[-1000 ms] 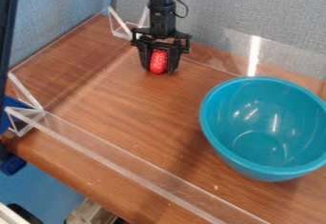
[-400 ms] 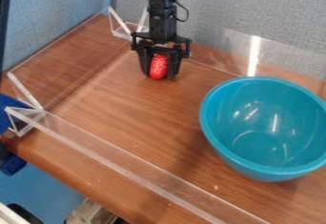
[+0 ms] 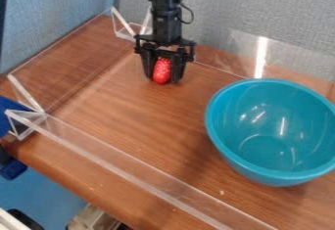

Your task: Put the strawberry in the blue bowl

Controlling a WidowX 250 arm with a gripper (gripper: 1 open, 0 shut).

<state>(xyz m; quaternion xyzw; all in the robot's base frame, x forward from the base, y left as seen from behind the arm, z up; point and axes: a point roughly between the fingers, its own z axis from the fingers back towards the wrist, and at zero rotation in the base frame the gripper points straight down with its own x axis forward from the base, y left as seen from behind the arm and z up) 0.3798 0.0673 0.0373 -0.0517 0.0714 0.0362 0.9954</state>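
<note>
We see the jaws closed on the strawberry [image 3: 163,71], one dark finger on each side of it, so that the bright red berry shows between them in the upper middle of the frame. The black gripper [image 3: 164,73] points straight down, and its slim arm [image 3: 163,9] rises from it out of the top edge of the picture. The berry sits low between the fingers, close above the wood; whether it touches the surface we cannot tell from this view. Below and around it lies the bench [image 3: 118,107], a brown wood-grain top that runs from the upper left to the lower right. The blue bowl [image 3: 275,131] stands at the right side of the frame, below and to the right of the held berry and well apart from it, upright, its glossy teal inside showing nothing in it. A clear plastic wall [image 3: 92,154] runs along the near edge of the bench from the left side toward the bottom, and another clear panel [image 3: 281,53] stands at the far edge behind the bowl. A blue-grey backdrop [image 3: 59,9] fills the upper left.
</note>
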